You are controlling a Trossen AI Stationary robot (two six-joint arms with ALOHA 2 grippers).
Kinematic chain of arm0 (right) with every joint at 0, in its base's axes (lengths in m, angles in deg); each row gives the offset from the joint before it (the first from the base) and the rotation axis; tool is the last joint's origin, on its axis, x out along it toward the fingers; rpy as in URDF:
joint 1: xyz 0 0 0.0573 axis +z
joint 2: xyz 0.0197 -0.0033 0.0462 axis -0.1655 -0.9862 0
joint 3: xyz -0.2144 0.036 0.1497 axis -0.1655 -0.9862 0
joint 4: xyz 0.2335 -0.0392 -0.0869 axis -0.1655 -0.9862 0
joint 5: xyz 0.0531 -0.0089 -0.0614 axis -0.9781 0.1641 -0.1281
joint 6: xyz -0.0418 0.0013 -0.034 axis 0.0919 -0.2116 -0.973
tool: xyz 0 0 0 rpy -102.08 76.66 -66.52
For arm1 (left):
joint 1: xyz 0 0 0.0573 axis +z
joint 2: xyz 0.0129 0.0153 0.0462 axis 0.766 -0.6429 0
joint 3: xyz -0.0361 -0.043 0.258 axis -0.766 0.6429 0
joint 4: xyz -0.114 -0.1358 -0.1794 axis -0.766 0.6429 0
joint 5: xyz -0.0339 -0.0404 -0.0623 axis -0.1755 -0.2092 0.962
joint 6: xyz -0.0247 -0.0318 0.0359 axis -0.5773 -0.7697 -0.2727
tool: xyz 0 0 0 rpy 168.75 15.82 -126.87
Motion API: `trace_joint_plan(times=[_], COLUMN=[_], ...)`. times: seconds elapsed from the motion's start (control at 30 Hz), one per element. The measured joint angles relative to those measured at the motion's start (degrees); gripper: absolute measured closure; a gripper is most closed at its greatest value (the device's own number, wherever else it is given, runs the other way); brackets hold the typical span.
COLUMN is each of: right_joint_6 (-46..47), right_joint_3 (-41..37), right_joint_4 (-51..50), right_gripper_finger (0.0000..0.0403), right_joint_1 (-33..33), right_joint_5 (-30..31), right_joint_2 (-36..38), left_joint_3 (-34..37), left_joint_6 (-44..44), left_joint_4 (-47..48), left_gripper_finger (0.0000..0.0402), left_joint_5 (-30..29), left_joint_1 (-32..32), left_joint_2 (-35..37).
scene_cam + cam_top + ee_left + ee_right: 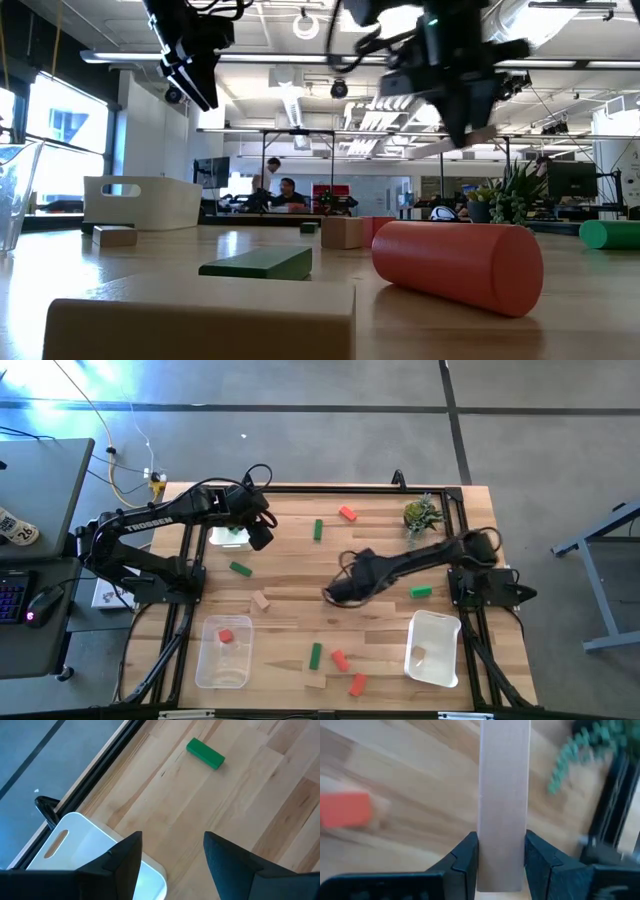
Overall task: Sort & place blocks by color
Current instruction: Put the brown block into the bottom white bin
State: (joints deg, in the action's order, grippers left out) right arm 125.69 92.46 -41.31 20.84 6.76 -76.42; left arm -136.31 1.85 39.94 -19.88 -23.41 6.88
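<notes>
From above, the right gripper [334,593] is seen near the middle of the table [300,575], the block in it hidden, while the left gripper [262,532] hangs over a tray [230,537] at the far left. In the right wrist view a tan bar [503,795] is clamped upright between the fingers [465,860]. In the left wrist view the fingers [125,857] are held apart and empty, a green block [205,754] lying well beyond them

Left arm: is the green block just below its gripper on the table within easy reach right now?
No. The left gripper is open and empty, and bare table lies between it and the green block.
</notes>
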Motion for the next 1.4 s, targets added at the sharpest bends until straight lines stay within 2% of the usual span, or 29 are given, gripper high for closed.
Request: trace_joint_plan(times=[0.3,0.5,0.63,0.8,0.97,1.17,1.4], right_joint_6=[24.56,36.98,41.80,48.67,50.17,50.15,49.61], right_joint_3=[-12.16,-15.98,-16.15,-16.15,-16.15,-16.15,-16.15], right_joint_4=[0.03,0.09,0.73,3.74,6.52,7.43,9.58], right_gripper_finger=[0.0306,0.0306,0.0306,0.0306,0.0306,0.0306,0.0306], right_joint_1=[10.07,19.32,25.51,32.65,37.72,41.05,42.14], right_joint_5=[-7.41,-14.48,-18.06,-19.60,-22.58,-22.01,-21.21], right_joint_2=[15.04,19.73,19.92,19.92,19.02,15.19,9.59], left_joint_3=[0.00,0.00,0.00,0.00,0.00,0.00,0.00], left_joint_6=[0.00,-0.50,-4.07,-10.11,-12.06,-12.08,-12.09], left_joint_4=[-0.07,-0.07,-0.07,-0.08,-0.09,-0.09,0.48], left_gripper_finger=[0.0204,0.0204,0.0204,0.0204,0.0204,0.0204,0.0204], left_joint_5=[0.05,0.32,1.28,2.81,2.84,3.12,6.25], left_joint_1=[0.00,0.00,0.00,0.00,0.00,0.02,-0.07], left_joint_2=[0.00,0.00,0.00,0.00,0.00,0.00,0.00])
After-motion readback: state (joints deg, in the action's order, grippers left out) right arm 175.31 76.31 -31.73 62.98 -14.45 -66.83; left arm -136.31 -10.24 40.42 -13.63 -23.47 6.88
